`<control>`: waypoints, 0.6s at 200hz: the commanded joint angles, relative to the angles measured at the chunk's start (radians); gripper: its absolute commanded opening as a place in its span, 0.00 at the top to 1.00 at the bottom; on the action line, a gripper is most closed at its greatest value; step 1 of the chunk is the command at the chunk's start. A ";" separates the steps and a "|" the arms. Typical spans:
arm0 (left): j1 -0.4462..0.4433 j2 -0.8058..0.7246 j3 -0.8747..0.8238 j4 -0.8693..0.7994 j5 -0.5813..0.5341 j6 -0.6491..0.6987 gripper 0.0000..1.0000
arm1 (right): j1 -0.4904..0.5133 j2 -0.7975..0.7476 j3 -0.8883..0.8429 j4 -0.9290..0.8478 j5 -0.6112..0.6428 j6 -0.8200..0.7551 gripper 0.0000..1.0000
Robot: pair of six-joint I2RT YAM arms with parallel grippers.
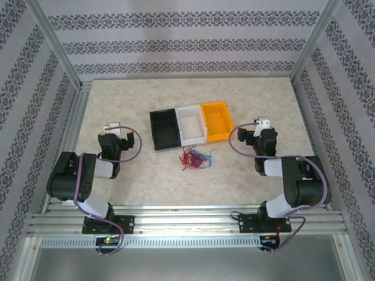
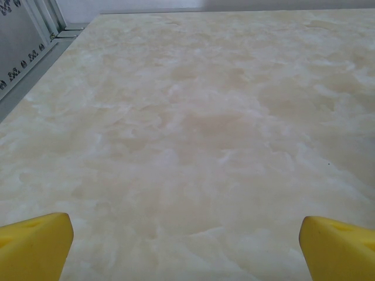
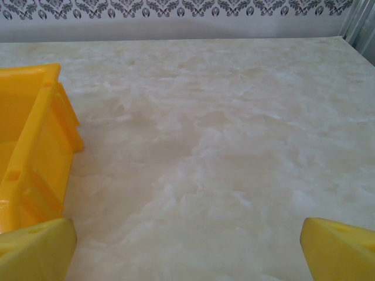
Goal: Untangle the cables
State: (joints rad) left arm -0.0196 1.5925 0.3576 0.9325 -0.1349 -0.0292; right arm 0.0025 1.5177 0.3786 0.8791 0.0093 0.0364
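1. Cables (image 1: 193, 158) are found clumped between both grippers, touched by neither.
2. Left gripper (image 2: 187, 246) is held wide open; nothing is gripped.
3. Right gripper (image 3: 187, 249) is held wide open, empty; yellow bin (image 3: 29, 146) is noted to its left.

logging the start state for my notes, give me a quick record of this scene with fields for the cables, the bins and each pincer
cables: red, blue and dark wires in one tangled clump on the table, just in front of the bins
bins: black bin, white bin, yellow bin, side by side in a row
left pincer: open, empty, over bare table left of the clump
right pincer: open, empty, just right of the yellow bin
task state: neither pincer touches the clump; not yet untangled
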 commanded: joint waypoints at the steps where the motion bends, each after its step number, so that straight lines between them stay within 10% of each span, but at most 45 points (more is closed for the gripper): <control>1: -0.006 0.002 0.012 0.055 -0.008 0.009 0.01 | 0.001 -0.007 0.011 0.011 -0.019 -0.012 0.02; 86: -0.001 -0.009 0.026 0.030 0.005 0.012 0.01 | -0.008 -0.007 0.016 0.003 -0.034 -0.001 0.02; 120: -0.036 -0.255 0.218 -0.465 -0.094 -0.012 0.01 | 0.043 -0.188 0.156 -0.399 0.040 -0.005 0.06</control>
State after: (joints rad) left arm -0.0280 1.5028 0.4301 0.7422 -0.1432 -0.0254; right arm 0.0048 1.4845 0.4026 0.7872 0.0071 0.0368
